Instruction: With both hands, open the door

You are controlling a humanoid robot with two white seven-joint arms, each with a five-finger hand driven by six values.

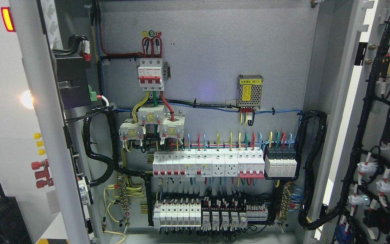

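Both doors of the electrical cabinet stand swung wide. The left door [42, 135] shows edge-on as a tall, near-vertical grey strip at the picture's left, its inner face carrying a black box and its outer face red and yellow parts; the right door [381, 135] fills the right side, its inner face strung with black cable looms and white connectors. Between them the backplate [208, 51] lies fully exposed: a red-and-white main breaker [151, 74] high up, a perforated power supply [249, 90] to its right, and rows of small breakers [215, 164] lower down. Neither robot hand nor arm appears in the head view, so finger state cannot be told and no bearing from hand to door can be fixed, nor which hand is nearer. Judged from the doors' positions, the left door still has further to open.
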